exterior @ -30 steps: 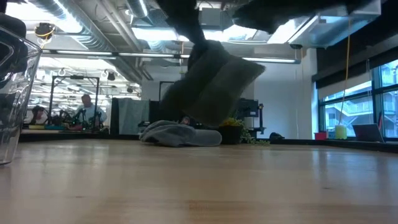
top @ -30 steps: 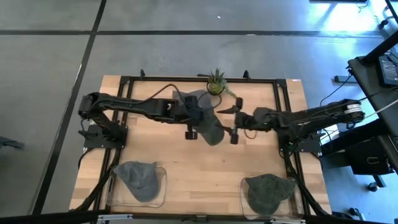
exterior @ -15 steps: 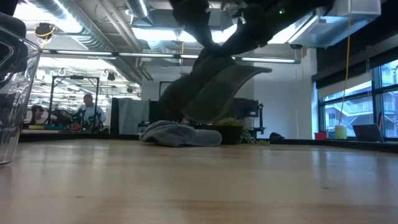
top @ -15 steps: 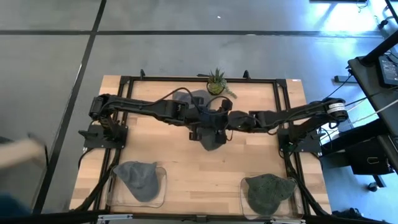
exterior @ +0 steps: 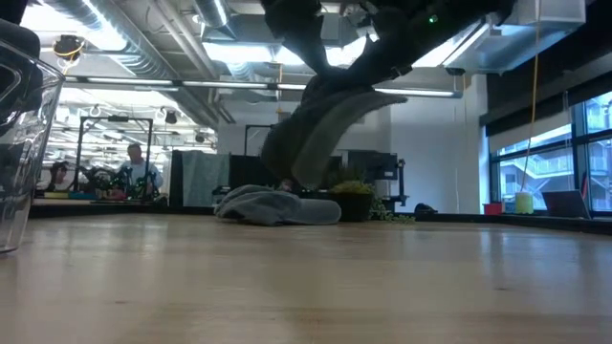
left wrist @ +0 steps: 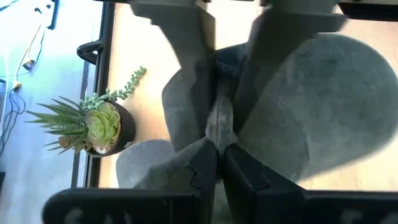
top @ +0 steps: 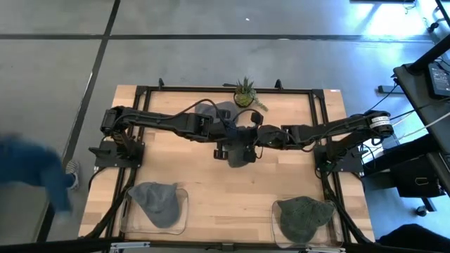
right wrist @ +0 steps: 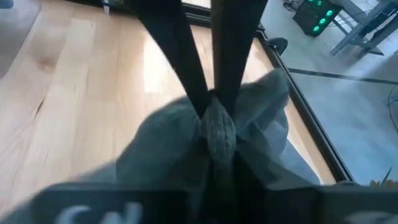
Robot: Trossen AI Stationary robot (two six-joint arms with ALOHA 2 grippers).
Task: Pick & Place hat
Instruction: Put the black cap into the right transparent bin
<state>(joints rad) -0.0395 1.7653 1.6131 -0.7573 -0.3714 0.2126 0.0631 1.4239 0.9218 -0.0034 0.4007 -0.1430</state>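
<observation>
A grey hat (top: 240, 152) hangs in the air over the middle of the table, and in the low view it (exterior: 320, 134) droops well above the wood. My left gripper (left wrist: 221, 165) reaches in from the table's left and is shut on it. My right gripper (right wrist: 217, 163) reaches in from the right and is shut on the same bunch. The two meet fingertip to fingertip (top: 244, 138). A second grey hat (top: 218, 111) lies flat on the table behind them, next to the plant. My left gripper pinches a gathered fold of the hat's cloth (left wrist: 219, 124) between its two fingers, in several layers. It comes from the table's left, slanting steeply down. The hat hangs below the fingers, clear of the table. My right gripper pinches the same gathered bunch (right wrist: 216, 132) between its two fingers, from the table's right, facing the left gripper's fingers (right wrist: 186, 56). The cloth spreads out to both sides of the pinch and hangs slack below it.
A potted succulent (top: 245, 93) stands at the far edge. Two clear bins sit at the near edge: the left one (top: 181, 214) holds a grey hat, the right one (top: 280, 226) a green hat (top: 304, 213). A clear container (exterior: 19, 143) shows at the low view's left.
My right gripper has moved toward the table's left, up to the hanging hat, and has shut on it beside my left gripper. My left gripper has held the hat roughly in place. The hat, wide before, now hangs narrower and bunched.
</observation>
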